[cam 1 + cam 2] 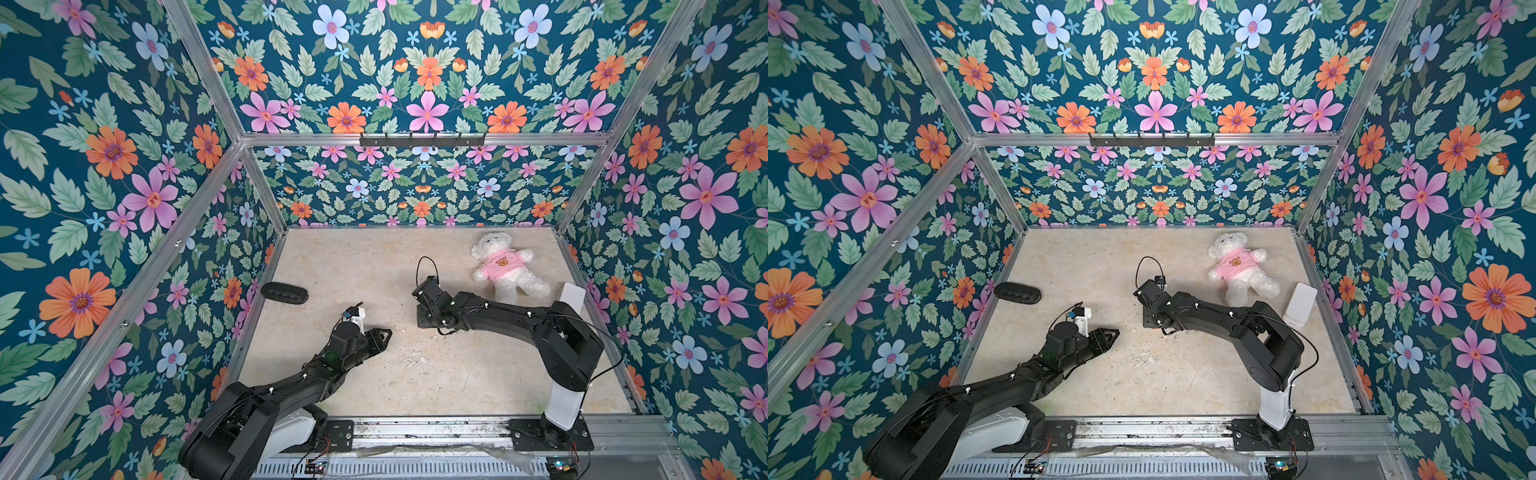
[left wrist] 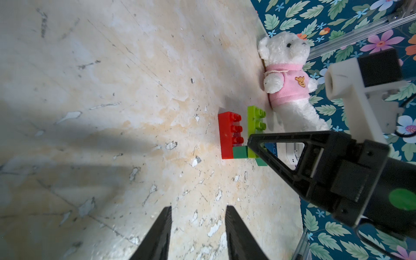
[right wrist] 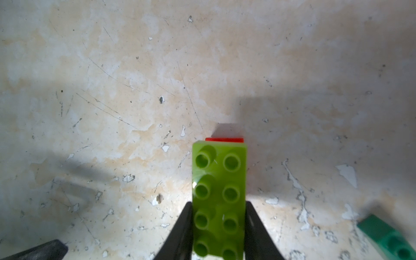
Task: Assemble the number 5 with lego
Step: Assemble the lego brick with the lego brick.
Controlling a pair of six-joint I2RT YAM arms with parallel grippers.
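The right gripper [image 3: 218, 203] clamped the lime-green brick [image 3: 219, 177] by its long sides, probably to steady the number 5 [image 2: 254, 121]; the left gripper [image 2: 198, 208] hung parted and empty nearby. The left wrist view showed the red brick [image 2: 229, 135], a dark-green brick [image 2: 239, 153] and the lime one joined stepwise near the teddy [image 2: 286, 74]; both top views hid them.

Light: bright, even in both top views; dimmer in the wrist views.
Shadows: soft bands on the desk [image 2: 135, 67] ahead of the left claw [image 2: 198, 208]; grey patch beyond the right claw [image 3: 218, 208].
Focus: lime-green brick [image 3: 219, 180] within the right claw soft; dark-green brick [image 3: 387, 238] beside it blurred.
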